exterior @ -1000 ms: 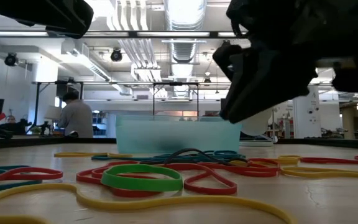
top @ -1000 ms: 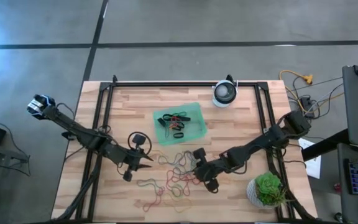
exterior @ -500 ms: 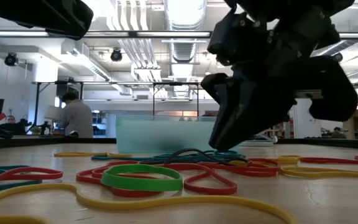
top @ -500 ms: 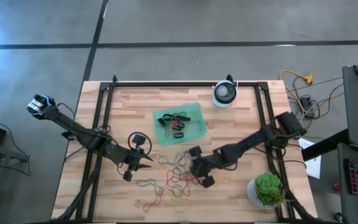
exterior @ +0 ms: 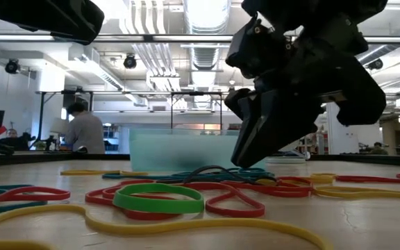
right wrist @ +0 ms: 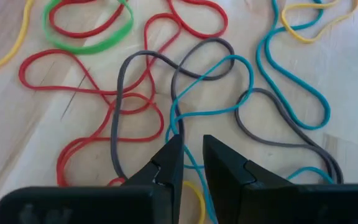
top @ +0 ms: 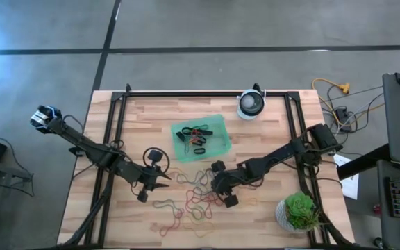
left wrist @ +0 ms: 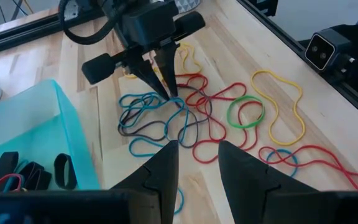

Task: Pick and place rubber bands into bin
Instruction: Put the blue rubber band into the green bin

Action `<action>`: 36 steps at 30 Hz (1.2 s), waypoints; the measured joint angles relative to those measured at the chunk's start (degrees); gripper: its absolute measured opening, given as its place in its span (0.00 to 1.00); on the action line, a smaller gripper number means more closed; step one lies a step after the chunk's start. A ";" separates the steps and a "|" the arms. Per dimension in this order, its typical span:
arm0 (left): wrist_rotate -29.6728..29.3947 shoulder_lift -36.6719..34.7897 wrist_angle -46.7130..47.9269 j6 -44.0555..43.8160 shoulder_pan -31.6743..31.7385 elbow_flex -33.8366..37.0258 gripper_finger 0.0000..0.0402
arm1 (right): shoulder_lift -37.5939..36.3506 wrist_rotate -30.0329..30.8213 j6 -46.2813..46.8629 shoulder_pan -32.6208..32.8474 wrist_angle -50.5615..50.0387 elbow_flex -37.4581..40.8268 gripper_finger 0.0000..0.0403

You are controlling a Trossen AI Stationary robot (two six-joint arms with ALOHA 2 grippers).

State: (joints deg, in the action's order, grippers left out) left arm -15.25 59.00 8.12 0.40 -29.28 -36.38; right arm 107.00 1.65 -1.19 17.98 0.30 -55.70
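Loose rubber bands (top: 196,198) in red, teal, grey, yellow and green lie tangled on the wooden table, near the front middle. The green bin (top: 217,121) stands behind them and holds several bands. My right gripper (right wrist: 191,144) slants down over the tangle, its fingers a narrow gap apart, with a teal band's strand (right wrist: 178,127) running into the gap. From the left wrist view its tips (left wrist: 169,94) sit right at the bands. My left gripper (left wrist: 194,152) hangs open above the table, left of the pile, holding nothing. My right gripper comes at the tangle slanting down from the table's right, one fingertip on either side of the teal strand (right wrist: 180,135). Whether the fingertips touch that band or the table I cannot tell. The bands lie flat on the wood.
A round white device (top: 251,104) stands at the table's far edge, and a green plant (top: 298,212) at the near right corner. A black frame rail (top: 117,132) runs along the table's sides. A person (exterior: 85,130) sits far off in the room behind.
My right gripper has moved toward the table's left and a little down over the band pile, rolling its wrist as it went. The gap between its fingers looks unchanged. The bands have not moved.
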 joint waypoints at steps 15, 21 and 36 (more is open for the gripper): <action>0.00 0.00 0.04 0.00 0.00 0.02 0.25 | 0.00 -0.20 0.17 -0.44 1.68 1.32 0.14; 0.00 0.00 0.07 0.00 0.00 0.02 0.25 | 0.00 -0.18 1.07 -0.96 1.81 1.65 0.14; 0.00 0.00 0.09 0.02 0.00 0.11 0.25 | 0.00 -0.20 2.10 -1.17 1.78 2.27 0.14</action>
State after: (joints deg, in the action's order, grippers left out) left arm -15.25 59.00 8.21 0.43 -29.28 -36.27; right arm 107.00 1.45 0.91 16.81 2.09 -53.43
